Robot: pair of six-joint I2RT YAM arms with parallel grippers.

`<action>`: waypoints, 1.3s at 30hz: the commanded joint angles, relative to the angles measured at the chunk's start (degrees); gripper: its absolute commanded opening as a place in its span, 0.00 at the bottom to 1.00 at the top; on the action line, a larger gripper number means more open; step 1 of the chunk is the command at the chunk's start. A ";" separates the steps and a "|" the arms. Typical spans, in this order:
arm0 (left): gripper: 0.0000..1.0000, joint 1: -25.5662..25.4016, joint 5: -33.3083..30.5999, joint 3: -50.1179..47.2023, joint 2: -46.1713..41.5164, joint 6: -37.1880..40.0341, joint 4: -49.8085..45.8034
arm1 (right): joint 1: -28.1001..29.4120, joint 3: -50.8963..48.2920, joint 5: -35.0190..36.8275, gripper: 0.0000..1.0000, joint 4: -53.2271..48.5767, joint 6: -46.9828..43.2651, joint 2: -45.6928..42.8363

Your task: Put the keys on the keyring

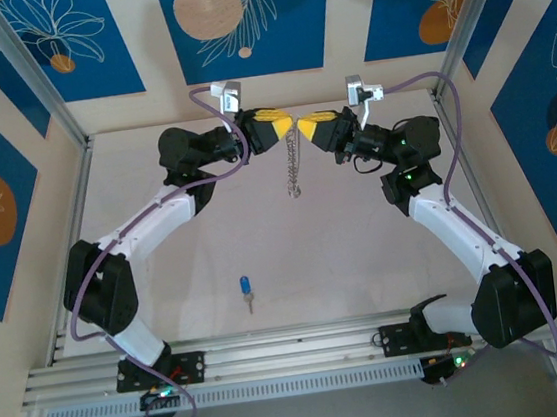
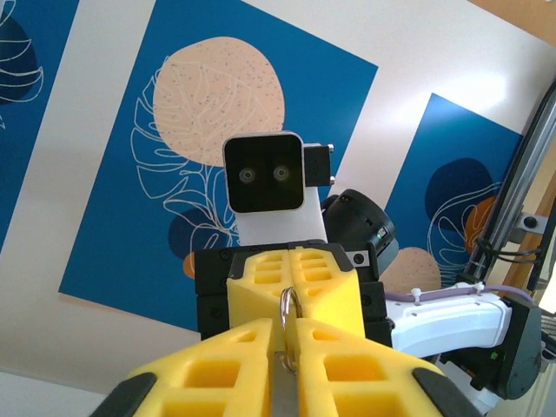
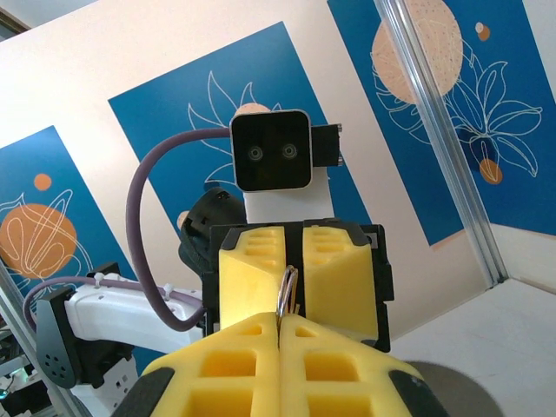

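Observation:
The keyring's silvery ring (image 2: 289, 304) stands edge-on between both pairs of yellow foam fingers, held well above the table. My left gripper (image 2: 287, 334) is slightly open around it, with a narrow gap between its pads. My right gripper (image 3: 280, 323) is shut on the same ring (image 3: 287, 291) from the opposite side. From above, the left gripper (image 1: 284, 128) and right gripper (image 1: 302, 125) meet tip to tip at the back middle, and the keyring's chain (image 1: 294, 164) hangs down from them. The blue-headed key (image 1: 245, 289) lies alone on the table near the front.
The pale table (image 1: 365, 259) is walled by panels with blue floral prints. An aluminium rail (image 1: 295, 353) carries both arm bases along the near edge. Metal posts (image 1: 37, 80) stand at the back corners.

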 commanded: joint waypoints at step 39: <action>0.00 -1.30 1.37 0.96 0.93 -1.31 7.14 | -0.27 1.46 2.47 0.00 1.11 -0.69 0.18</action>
